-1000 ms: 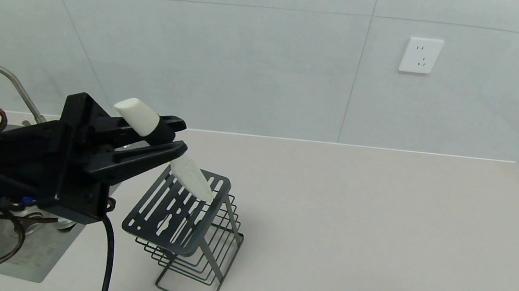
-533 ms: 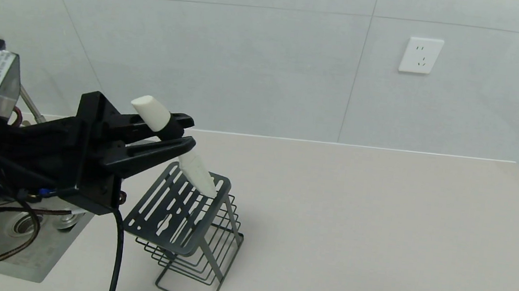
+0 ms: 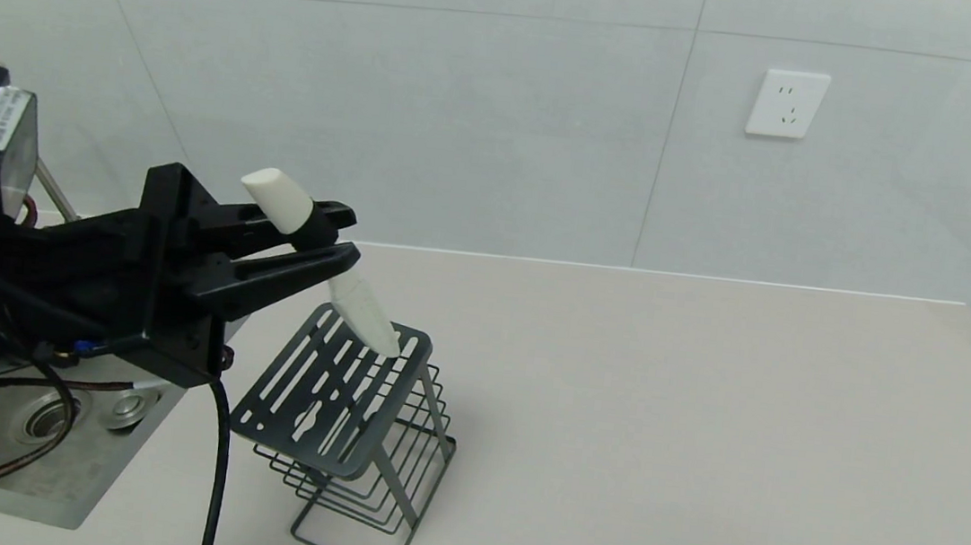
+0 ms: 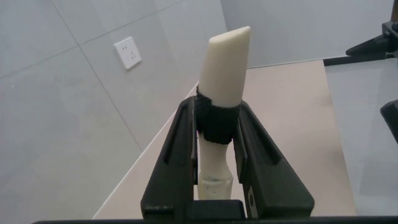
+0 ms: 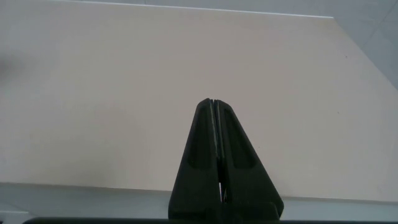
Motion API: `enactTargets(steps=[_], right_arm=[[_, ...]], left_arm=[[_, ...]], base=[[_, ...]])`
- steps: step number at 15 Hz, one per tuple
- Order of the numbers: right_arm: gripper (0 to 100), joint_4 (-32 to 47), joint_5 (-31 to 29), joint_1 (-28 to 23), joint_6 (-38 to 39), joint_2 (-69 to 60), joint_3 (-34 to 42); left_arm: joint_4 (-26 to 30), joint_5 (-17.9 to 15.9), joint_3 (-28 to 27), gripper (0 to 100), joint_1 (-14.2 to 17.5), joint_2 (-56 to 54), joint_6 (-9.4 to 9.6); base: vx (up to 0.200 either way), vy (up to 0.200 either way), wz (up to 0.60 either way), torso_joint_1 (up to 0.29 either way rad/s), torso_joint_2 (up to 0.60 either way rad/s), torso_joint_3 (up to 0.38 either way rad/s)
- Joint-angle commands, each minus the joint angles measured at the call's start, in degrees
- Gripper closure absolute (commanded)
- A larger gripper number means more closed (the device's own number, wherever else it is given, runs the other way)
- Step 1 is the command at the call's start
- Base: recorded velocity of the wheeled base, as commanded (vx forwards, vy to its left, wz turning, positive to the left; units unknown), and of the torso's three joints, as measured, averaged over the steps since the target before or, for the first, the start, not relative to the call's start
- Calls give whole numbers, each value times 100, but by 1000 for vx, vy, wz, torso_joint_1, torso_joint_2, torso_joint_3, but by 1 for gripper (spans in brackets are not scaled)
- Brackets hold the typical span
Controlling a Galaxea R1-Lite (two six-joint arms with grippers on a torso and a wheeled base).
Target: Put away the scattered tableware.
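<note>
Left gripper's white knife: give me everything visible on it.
The knife is white, smooth and matte like ceramic or plastic, with a slanted blunt handle end, a black collar partway down and a tapering pointed blade. The left gripper is clamped on the collar, handle up and leaning to the robot's left, blade slanting down. The tip is over the far edge of the dark metal rack's slotted top; contact can't be judged.

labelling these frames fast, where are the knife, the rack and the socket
knife (image 3: 365,319), head view, on its white blade
rack (image 3: 341,442), head view, on its slotted top plate
socket (image 3: 787,103), head view, middle of its face plate
</note>
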Motion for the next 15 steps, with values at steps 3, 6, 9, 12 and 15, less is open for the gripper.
enactTargets(steps=[3, 6, 9, 12, 15], right_arm=[[100, -4, 1, 3, -2, 7, 0], [100, -4, 1, 3, -2, 7, 0], [100, -4, 1, 3, -11, 7, 0], [100, -4, 10, 3, -11, 7, 0], [100, -4, 10, 3, -11, 7, 0]], left_arm=[[-8, -18, -21, 100, -9, -144, -1], [-25, -35, 5, 100, -26, -250, -1], [-25, -35, 181, 100, -44, -206, -1], [-25, -53, 190, 100, -149, -153, 8], [-25, -53, 190, 100, -220, -109, 8]], base=[[0, 0, 0, 0, 0, 0], [0, 0, 0, 0, 0, 0], [0, 0, 0, 0, 0, 0], [0, 0, 0, 0, 0, 0], [0, 0, 0, 0, 0, 0]])
